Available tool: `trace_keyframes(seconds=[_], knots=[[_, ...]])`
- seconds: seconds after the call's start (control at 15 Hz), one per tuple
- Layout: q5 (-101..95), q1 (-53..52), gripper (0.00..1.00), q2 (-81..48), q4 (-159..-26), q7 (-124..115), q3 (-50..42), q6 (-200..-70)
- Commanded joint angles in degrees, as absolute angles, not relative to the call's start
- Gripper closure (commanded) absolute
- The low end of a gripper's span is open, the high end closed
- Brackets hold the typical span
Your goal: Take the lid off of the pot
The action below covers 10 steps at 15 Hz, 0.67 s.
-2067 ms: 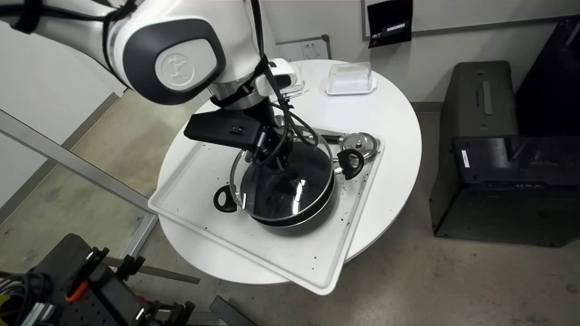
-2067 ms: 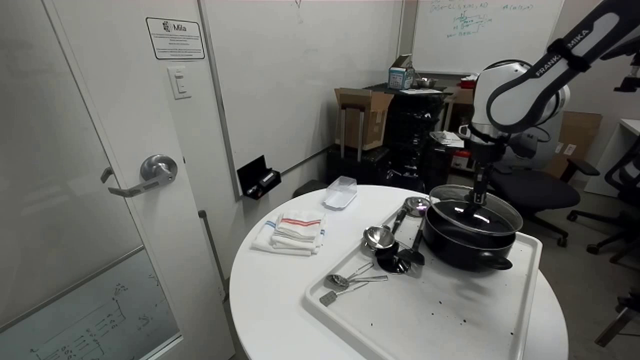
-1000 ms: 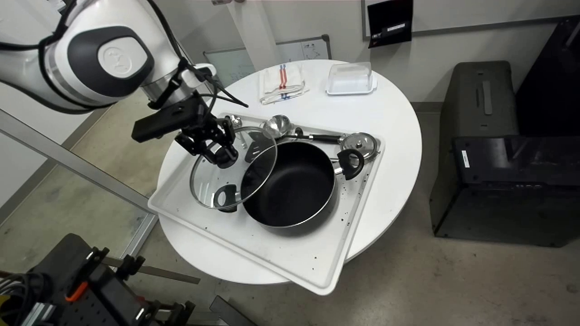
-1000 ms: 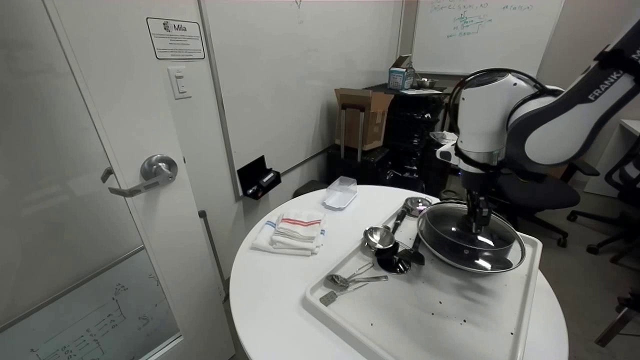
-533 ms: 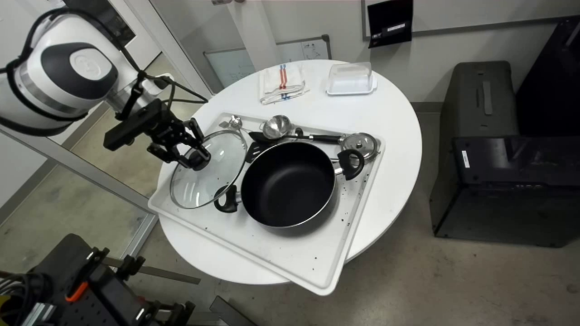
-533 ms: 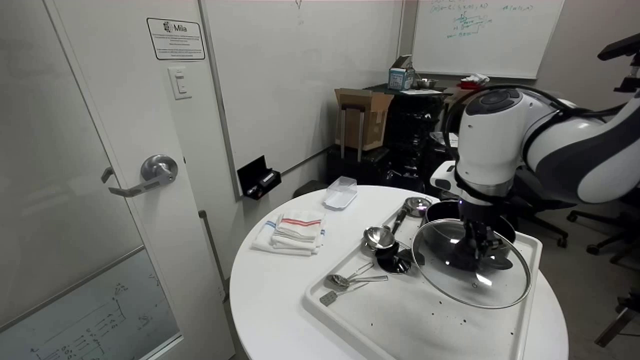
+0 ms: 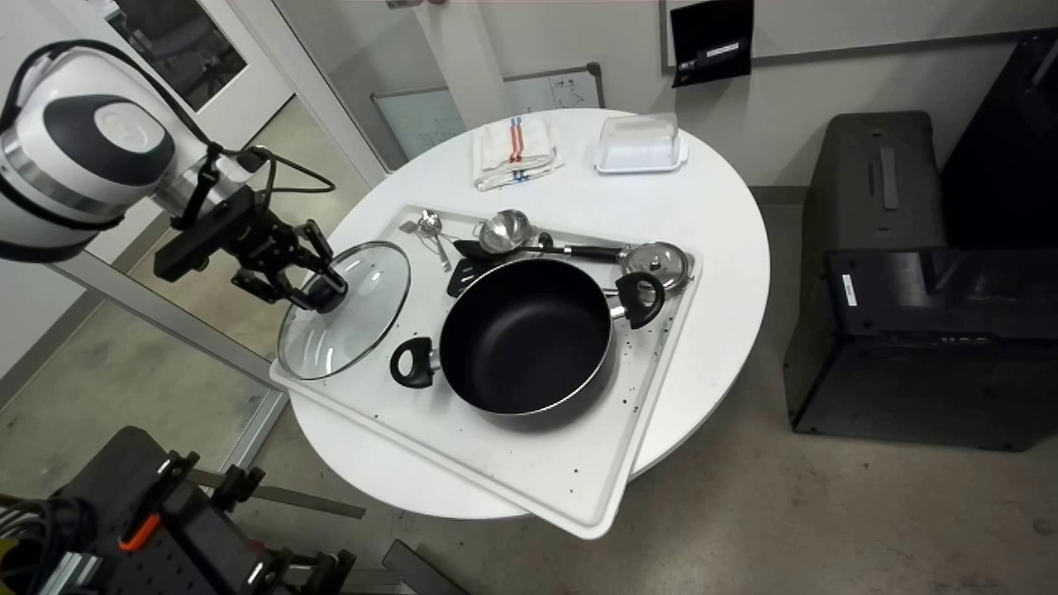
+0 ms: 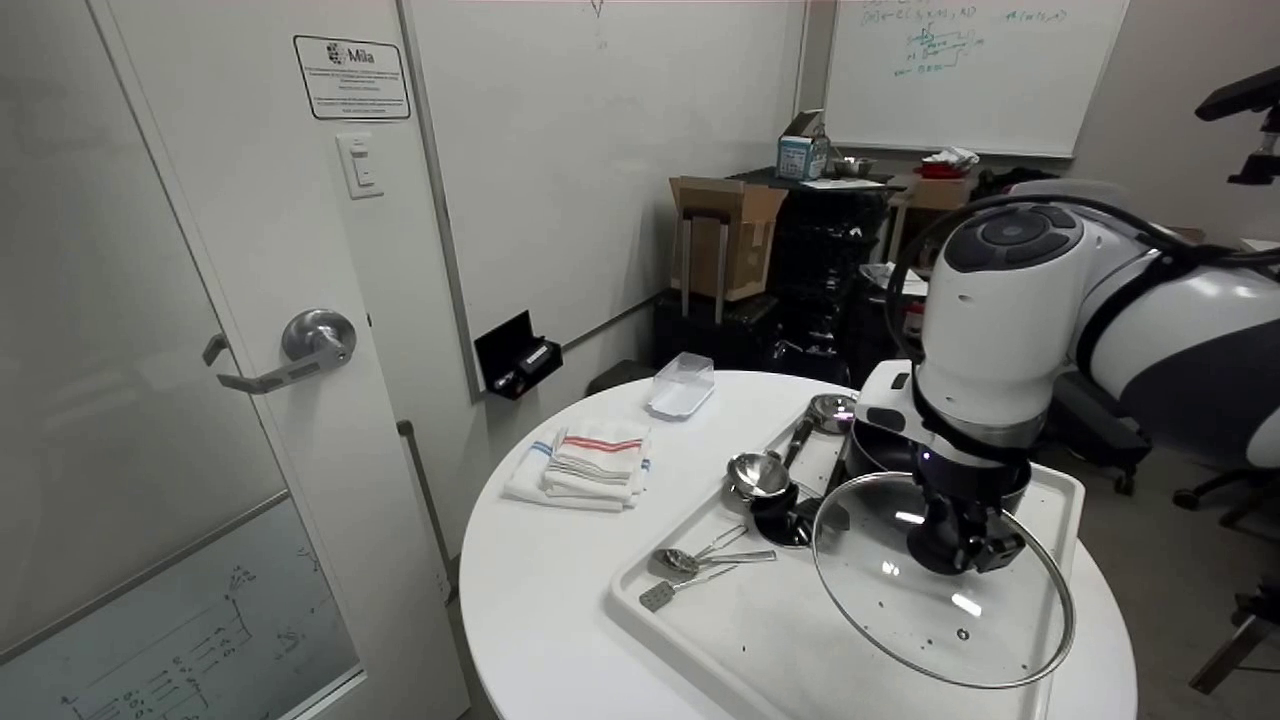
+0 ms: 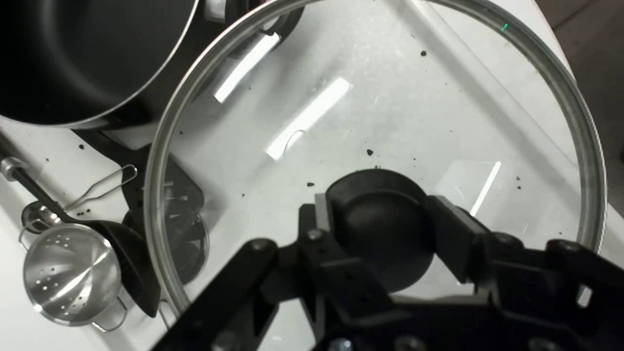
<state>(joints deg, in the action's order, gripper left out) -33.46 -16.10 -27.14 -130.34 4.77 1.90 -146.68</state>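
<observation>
The lid (image 7: 368, 306) is a clear glass disc with a thin metal rim and a black knob. My gripper (image 7: 318, 291) is shut on the knob, with a finger on each side of it in the wrist view (image 9: 380, 214). The lid is off the pot and held beside it, over one end of the tray; it also shows in an exterior view (image 8: 880, 600) and the wrist view (image 9: 263, 195). The black pot (image 7: 529, 339) stands uncovered, its dark inside visible. The pot is partly hidden behind my arm in an exterior view (image 8: 875, 450). Its edge shows in the wrist view (image 9: 112, 63).
The white tray (image 7: 496, 454) lies on a round white table (image 7: 727, 248). A metal strainer (image 7: 504, 231), black ladle and spatula, small utensils and a glass-topped metal item (image 7: 655, 263) lie along one tray side. Folded towels (image 7: 517, 153) and a clear-lidded dish (image 7: 640, 145) stand beyond.
My gripper has carried the lid from above the pot sideways past the pot's handle to the tray's end, uncovering the pot. The grip on the knob stays. The pot has not moved.
</observation>
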Motion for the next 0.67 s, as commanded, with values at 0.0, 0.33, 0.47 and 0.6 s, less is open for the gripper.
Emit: trace_keyframes(seconds=[0.0,0.33,0.47,0.6], knots=[[-34.13,-15.68,0.74,-26.77,-131.13,4.64,3.03,-148.58],[-33.86,-14.90,0.74,-29.34,-130.71,5.36,2.90,-151.65],[-33.85,-14.60,0.74,-31.12,-130.24,5.75,2.58,-153.09],[-33.86,-14.34,0.74,-32.77,-129.88,6.14,2.19,-154.52]])
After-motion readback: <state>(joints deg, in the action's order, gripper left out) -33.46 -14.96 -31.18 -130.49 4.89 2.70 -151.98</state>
